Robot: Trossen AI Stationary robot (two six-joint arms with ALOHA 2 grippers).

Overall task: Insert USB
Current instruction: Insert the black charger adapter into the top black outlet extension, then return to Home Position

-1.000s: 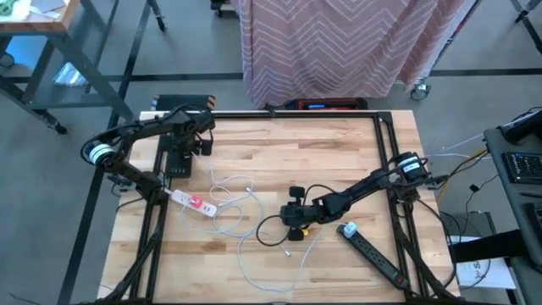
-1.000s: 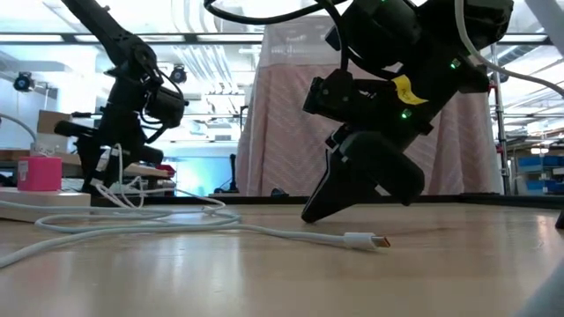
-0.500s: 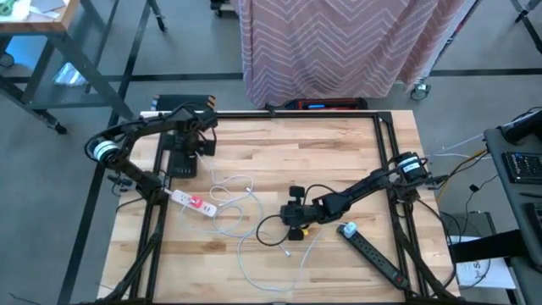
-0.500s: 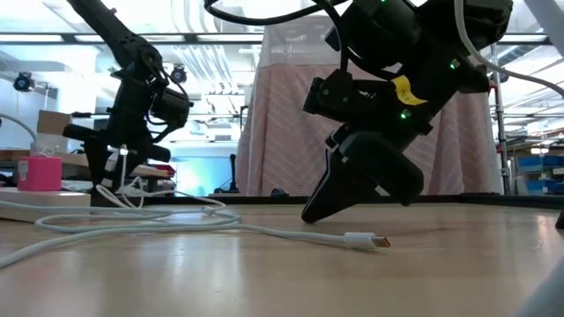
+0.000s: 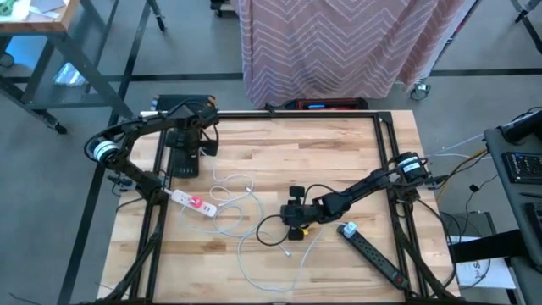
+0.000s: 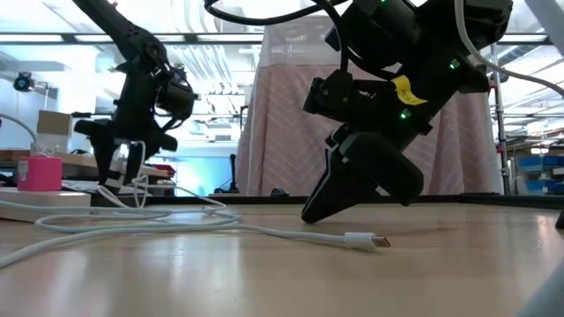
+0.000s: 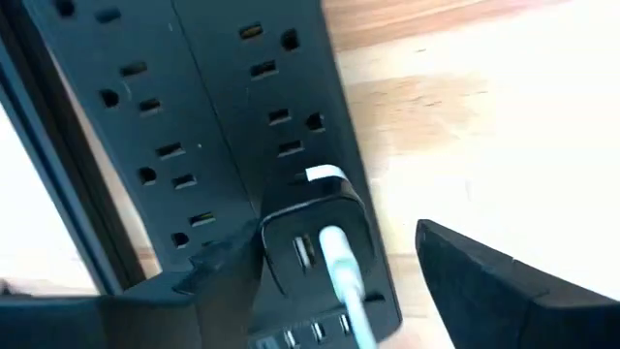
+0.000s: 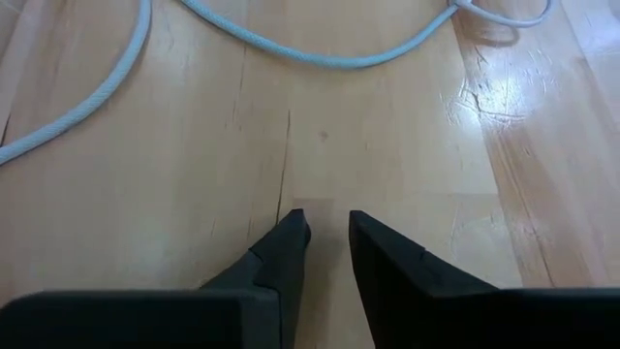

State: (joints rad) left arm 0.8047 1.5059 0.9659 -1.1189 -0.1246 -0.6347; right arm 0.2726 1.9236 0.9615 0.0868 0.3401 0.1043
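Observation:
A black power strip (image 7: pixel 194 126) lies at the table's far left (image 5: pixel 179 163). A black charger block (image 7: pixel 312 215) is plugged into it, and a white USB cable (image 7: pixel 344 281) is plugged into the charger. My left gripper (image 7: pixel 334 242) hangs open above it, pointing down, one finger on each side of the charger without touching. The cable loops across the table (image 5: pixel 233 193), and its free plug (image 6: pixel 366 239) lies on the wood. My right gripper (image 8: pixel 329 228) stands mid-table (image 5: pixel 294 222), slanting down, its tips narrowly apart with only bare wood between them.
A white power strip with a pink block (image 5: pixel 193 202) lies near the left edge. Another black power strip (image 5: pixel 373 250) lies at the near right. A thin black cord (image 5: pixel 269 230) curls beside my right gripper. Bare wood lies at the far middle (image 5: pixel 313 144).
My left gripper has opened and risen up and sideways off the charger, turning a little about its own axis. The charger and white cable stay plugged in the black strip. My right arm has kept still.

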